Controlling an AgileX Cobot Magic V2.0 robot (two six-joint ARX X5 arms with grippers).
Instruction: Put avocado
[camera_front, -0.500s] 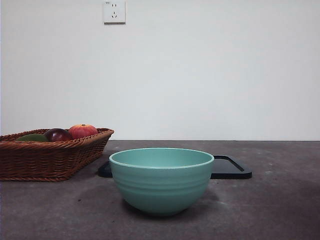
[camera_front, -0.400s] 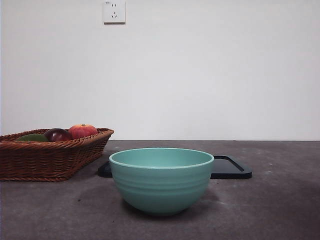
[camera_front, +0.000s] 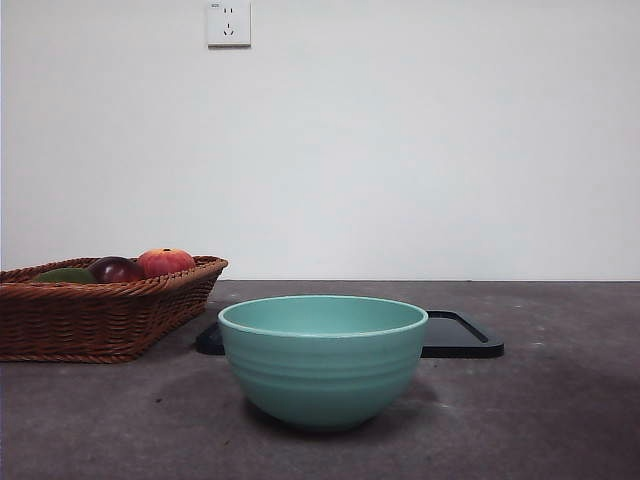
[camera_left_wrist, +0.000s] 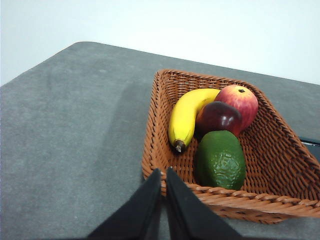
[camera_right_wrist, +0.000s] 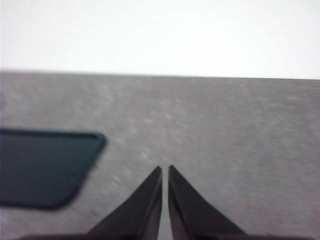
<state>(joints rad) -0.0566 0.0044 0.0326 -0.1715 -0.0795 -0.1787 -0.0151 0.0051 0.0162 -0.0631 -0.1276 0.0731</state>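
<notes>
The avocado (camera_left_wrist: 220, 160), dark green with bumpy skin, lies in a brown wicker basket (camera_left_wrist: 280, 165) beside a dark maroon fruit (camera_left_wrist: 218, 117), a red-orange fruit (camera_left_wrist: 240, 100) and a banana (camera_left_wrist: 186, 116). In the front view only its top (camera_front: 65, 275) shows over the basket rim (camera_front: 100, 320) at the left. My left gripper (camera_left_wrist: 163, 172) is shut and empty, above the table just outside the basket's near rim. My right gripper (camera_right_wrist: 165, 169) is shut and empty over bare table. Neither arm shows in the front view.
A teal bowl (camera_front: 322, 360) stands in the middle front. A flat black tray (camera_front: 460, 335) lies behind it, and its corner shows in the right wrist view (camera_right_wrist: 45, 167). A white wall with a socket (camera_front: 228, 23) is behind the table.
</notes>
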